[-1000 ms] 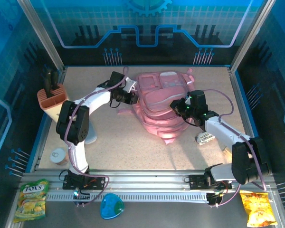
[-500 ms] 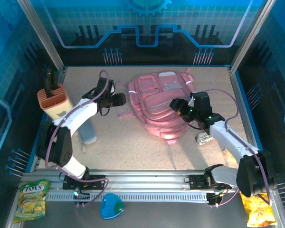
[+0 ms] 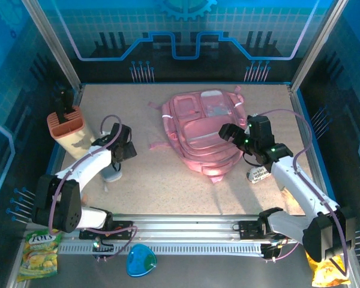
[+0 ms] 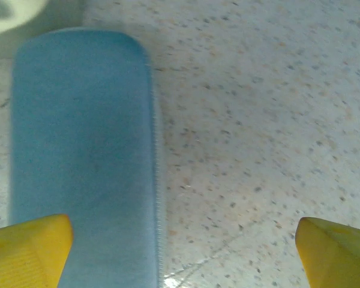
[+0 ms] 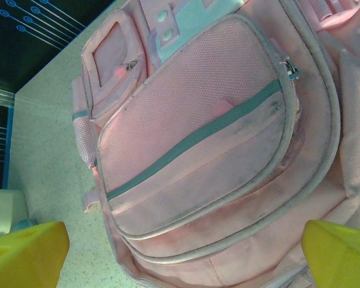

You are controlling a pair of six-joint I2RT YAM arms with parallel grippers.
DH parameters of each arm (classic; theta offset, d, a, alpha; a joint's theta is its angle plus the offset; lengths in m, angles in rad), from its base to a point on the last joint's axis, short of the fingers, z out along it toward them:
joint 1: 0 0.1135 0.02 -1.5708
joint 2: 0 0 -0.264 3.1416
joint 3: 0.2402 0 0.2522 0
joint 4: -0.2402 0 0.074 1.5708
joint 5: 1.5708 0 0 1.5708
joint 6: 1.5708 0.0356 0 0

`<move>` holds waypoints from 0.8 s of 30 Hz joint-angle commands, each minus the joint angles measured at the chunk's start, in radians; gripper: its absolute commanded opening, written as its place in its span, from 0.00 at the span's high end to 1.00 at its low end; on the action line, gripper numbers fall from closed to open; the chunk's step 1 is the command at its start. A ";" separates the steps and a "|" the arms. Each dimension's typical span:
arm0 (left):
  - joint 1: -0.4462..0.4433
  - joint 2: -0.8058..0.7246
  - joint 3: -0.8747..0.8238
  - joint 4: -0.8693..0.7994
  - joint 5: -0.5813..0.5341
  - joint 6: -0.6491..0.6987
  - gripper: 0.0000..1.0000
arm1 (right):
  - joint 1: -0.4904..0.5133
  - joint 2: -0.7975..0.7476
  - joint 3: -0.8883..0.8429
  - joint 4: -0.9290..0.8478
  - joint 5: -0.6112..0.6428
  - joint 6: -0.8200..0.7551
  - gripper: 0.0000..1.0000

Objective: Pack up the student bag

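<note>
The student bag (image 3: 199, 129) is a big pink backpack lying flat at the table's middle back, its zipped front pockets facing up (image 5: 198, 144). My right gripper (image 3: 228, 133) hovers at the bag's right side, open, its yellow fingertips (image 5: 25, 247) spread wide over the front pocket with nothing held. My left gripper (image 3: 125, 150) is well left of the bag, open. Below it lies a blue flat case (image 4: 78, 156) on the speckled table, with one yellow fingertip (image 4: 30, 249) over the case's near end and the other over bare table.
A peach pen holder (image 3: 69, 129) stands at the left, close to the left arm. A white tagged item (image 3: 259, 174) lies under the right forearm. Snack bags (image 3: 41, 251) (image 3: 324, 264) and a blue object (image 3: 141, 261) sit on the front rail.
Both grippers went from shut to open. The left arm pulled away from the bag, leftward and nearer, over the blue case. The bag settled flatter. The right gripper shifted slightly.
</note>
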 commanded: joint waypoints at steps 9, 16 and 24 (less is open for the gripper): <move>0.065 0.088 -0.005 0.007 0.090 -0.054 0.09 | 0.018 0.007 0.019 0.009 0.002 -0.010 0.01; 0.008 0.143 0.020 0.050 0.319 -0.085 0.15 | 0.020 0.012 0.014 0.027 -0.002 0.001 0.01; -0.099 0.153 0.099 0.065 0.411 -0.105 0.15 | 0.024 0.029 0.016 0.036 -0.013 0.003 0.01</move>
